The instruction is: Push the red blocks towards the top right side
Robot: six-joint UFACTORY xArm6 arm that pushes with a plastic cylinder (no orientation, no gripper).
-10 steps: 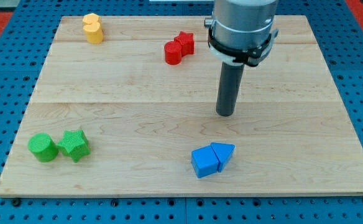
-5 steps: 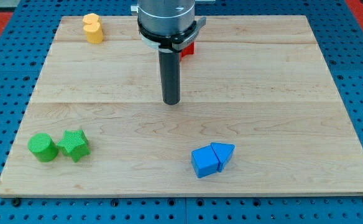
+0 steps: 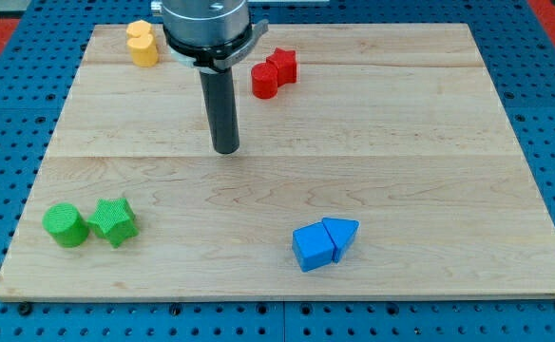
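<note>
Two red blocks sit touching near the board's top middle: a red cylinder (image 3: 264,81) on the left and a red star-like block (image 3: 282,65) up and to its right. My tip (image 3: 225,149) rests on the wooden board (image 3: 430,142), below and to the left of the red cylinder, clearly apart from both red blocks.
Two yellow blocks (image 3: 143,43) stand at the top left, beside the arm's body. A green cylinder (image 3: 66,225) and a green star (image 3: 113,221) sit at the bottom left. A blue cube (image 3: 314,246) and a blue triangle (image 3: 342,233) touch at the bottom middle.
My tip has slid left across the board, from right of the red blocks to below and left of them. No block has moved.
</note>
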